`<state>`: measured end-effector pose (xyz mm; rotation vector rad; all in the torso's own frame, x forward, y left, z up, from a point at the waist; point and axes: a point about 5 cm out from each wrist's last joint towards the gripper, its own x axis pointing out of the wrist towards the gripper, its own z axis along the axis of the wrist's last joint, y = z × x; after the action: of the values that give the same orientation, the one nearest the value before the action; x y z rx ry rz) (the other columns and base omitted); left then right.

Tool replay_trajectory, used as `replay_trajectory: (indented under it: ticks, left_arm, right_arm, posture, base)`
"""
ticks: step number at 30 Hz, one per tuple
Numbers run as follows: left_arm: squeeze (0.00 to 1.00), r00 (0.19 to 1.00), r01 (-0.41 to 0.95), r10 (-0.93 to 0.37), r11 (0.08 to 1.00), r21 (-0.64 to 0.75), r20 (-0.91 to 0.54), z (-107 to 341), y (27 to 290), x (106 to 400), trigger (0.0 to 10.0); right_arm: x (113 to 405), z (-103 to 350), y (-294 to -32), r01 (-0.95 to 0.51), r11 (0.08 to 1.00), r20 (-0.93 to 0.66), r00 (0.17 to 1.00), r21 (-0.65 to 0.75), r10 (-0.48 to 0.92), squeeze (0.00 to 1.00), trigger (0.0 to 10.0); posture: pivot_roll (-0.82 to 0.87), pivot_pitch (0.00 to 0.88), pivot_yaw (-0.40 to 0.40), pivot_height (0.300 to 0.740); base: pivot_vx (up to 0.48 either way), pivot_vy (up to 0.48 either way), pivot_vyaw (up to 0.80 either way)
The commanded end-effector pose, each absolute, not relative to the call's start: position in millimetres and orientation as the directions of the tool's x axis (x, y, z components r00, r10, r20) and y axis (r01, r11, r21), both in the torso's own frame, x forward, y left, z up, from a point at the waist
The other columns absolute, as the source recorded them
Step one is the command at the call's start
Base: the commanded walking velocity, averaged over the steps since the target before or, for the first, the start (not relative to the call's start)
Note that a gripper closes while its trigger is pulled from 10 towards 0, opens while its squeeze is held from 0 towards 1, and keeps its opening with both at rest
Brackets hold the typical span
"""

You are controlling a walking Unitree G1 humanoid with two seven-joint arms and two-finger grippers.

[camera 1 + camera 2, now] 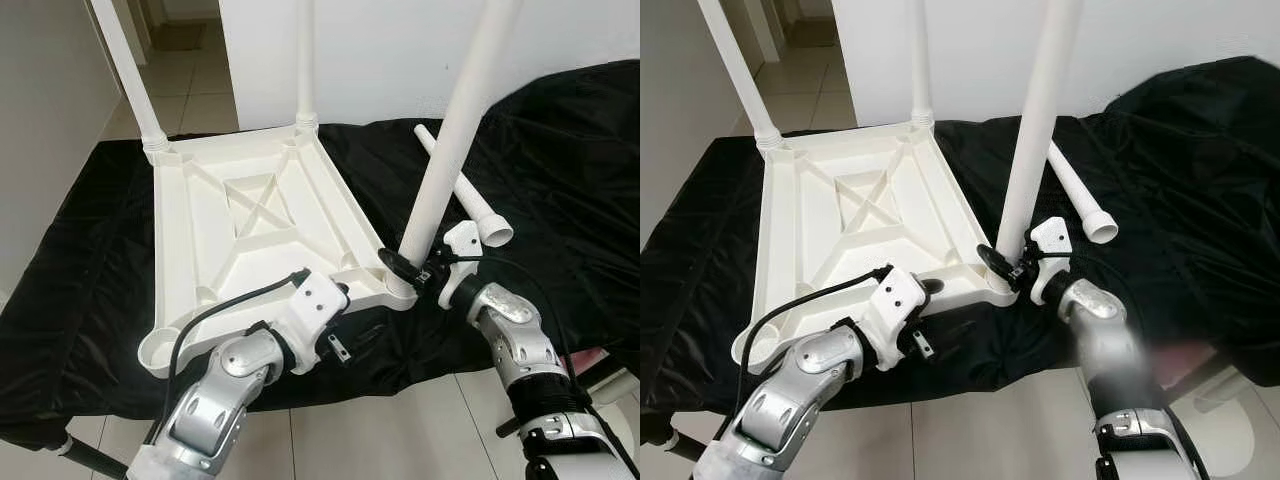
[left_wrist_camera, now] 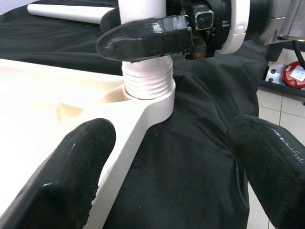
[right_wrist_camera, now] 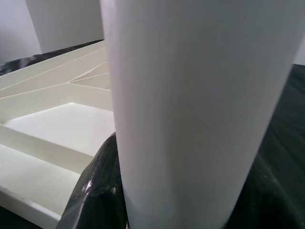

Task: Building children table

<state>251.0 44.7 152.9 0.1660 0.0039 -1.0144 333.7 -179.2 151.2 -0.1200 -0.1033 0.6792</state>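
Right pincer (image 1: 412, 272) clamps leg (image 1: 452, 150) in near-right socket of tabletop (image 1: 250, 240); left pincer (image 2: 167, 167) wide, empty. Risk: cross-threading if leg tilts.

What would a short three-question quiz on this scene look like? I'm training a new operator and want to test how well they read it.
1. True or false: the right claw grips the leg standing in the near right corner of the upturned tabletop.
2. How many legs stand in sockets on the tabletop?
3. Where is the loose leg? A) on the black cloth B) on the floor C) in the left claw

Key: 1 true; 2 three; 3 A.
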Motion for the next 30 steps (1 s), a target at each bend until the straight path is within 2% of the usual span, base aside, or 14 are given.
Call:
replay_trajectory:
  ticks: [1, 8, 13, 21, 25, 27, 30]
  left_arm:
    - [0.0, 0.56, 0.825, -0.825, 0.546, 0.147, -0.079, 155.5, 47.6, 252.9, 10.0]
    - [0.0, 0.569, 0.818, -0.819, 0.555, 0.149, -0.077, 156.8, 49.5, 256.5, 10.0]
    - [0.0, 0.579, 0.812, -0.812, 0.566, 0.145, -0.077, 156.1, 51.9, 257.6, 10.0]
    - [0.0, 0.593, 0.802, -0.802, 0.58, 0.142, -0.075, 155.4, 53.5, 260.2, 10.0]
    - [0.0, 0.596, 0.8, -0.8, 0.583, 0.14, -0.073, 154.3, 53.5, 259.6, 10.0]
    - [0.0, 0.596, 0.8, -0.8, 0.583, 0.14, -0.073, 154.3, 53.5, 259.6, 10.0]
    - [0.0, 0.601, 0.796, -0.796, 0.589, 0.139, -0.071, 154.1, 54.3, 260.4, 10.0]
  right_arm:
    - [331.5, 136.8, -178.8, -0.626, 0.774, 0.008, 0.777, -0.095, 0.629, 0.0, 10.0]
    - [329.4, 133.5, -170.8, -0.569, 0.821, 0.036, 0.82, -0.05, 0.571, 0.0, 10.0]
    - [327.6, 132.0, -163.6, -0.45, 0.893, 0.035, 0.892, -0.024, 0.45, 0.0, 10.0]
    - [323.7, 134.9, -154.2, -0.356, 0.934, 0.041, 0.934, -0.022, 0.356, 0.0, 10.0]
    - [322.1, 134.2, -149.7, -0.156, 0.987, 0.005, 0.988, 0.048, 0.156, 0.0, 10.0]
    - [322.1, 134.2, -149.7, -0.156, 0.987, 0.005, 0.988, 0.048, 0.156, 0.0, 10.0]
    - [317.0, 135.1, -140.3, -0.083, 0.994, 0.007, 0.997, 0.07, 0.082, 0.0, 10.0]
  posture:
    - [-0.03, 0.051, 0.059, 0.74]
    - [-0.04, 0.051, 0.056, 0.74]
    - [-0.04, 0.049, 0.048, 0.74]
    - [-0.04, 0.04, 0.035, 0.74]
    - [-0.04, 0.03, 0.021, 0.74]
    - [-0.04, 0.03, 0.021, 0.74]
    - [-0.04, 0.023, 0.017, 0.74]
  base:
    - [0.0, 0.0, 0.0]
    - [0.0, 0.0, 0.0]
    - [0.0, 0.0, 0.0]
    - [0.0, 0.0, 0.0]
    - [0.0, 0.0, 0.0]
    - [0.0, 0.0, 0.0]
    - [0.0, 0.0, 0.0]
